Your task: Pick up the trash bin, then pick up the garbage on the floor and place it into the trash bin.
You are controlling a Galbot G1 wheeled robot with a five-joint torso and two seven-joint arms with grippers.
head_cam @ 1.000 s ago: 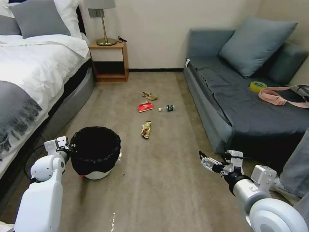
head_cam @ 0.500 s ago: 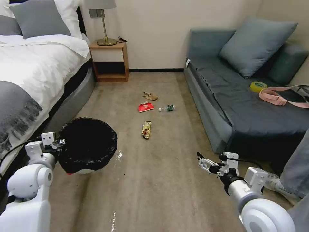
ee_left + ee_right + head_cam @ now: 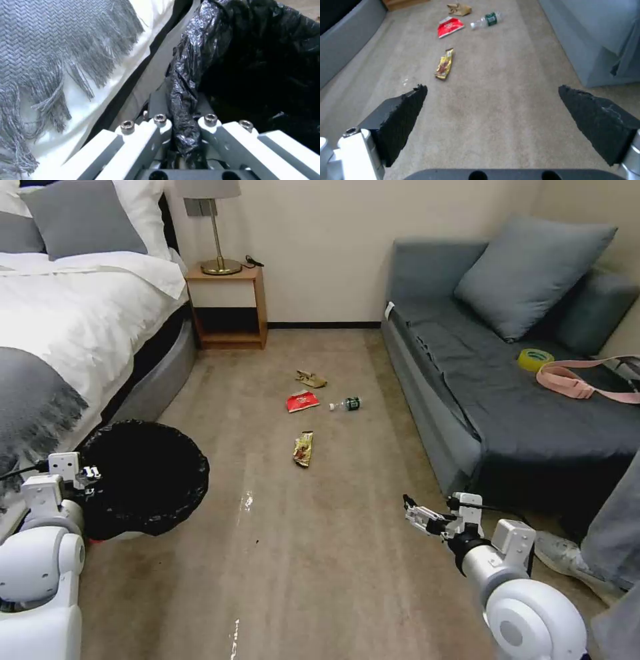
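Note:
My left gripper (image 3: 90,473) is shut on the black-bagged rim of the trash bin (image 3: 143,477), which hangs lifted beside the bed at the lower left; in the left wrist view the crinkled bag rim (image 3: 183,107) is pinched between the fingers. The garbage lies on the carpet ahead: a gold-brown wrapper (image 3: 303,448) (image 3: 444,64), a red packet (image 3: 301,401) (image 3: 450,26), a small bottle (image 3: 345,404) (image 3: 486,20) and crumpled tan paper (image 3: 311,378) (image 3: 459,9). My right gripper (image 3: 408,508) hovers open over bare carpet at the lower right, well short of the wrapper.
A bed (image 3: 73,327) runs along the left, a grey sofa (image 3: 507,380) along the right with a yellow tape roll (image 3: 534,358) and pink strap (image 3: 573,382). A nightstand (image 3: 227,307) with a lamp stands at the far wall. A person's leg (image 3: 613,540) is at the right edge.
My left arm has lifted the trash bin off the floor and carried it left and nearer to me. The right gripper drifted slightly lower and left, still open.

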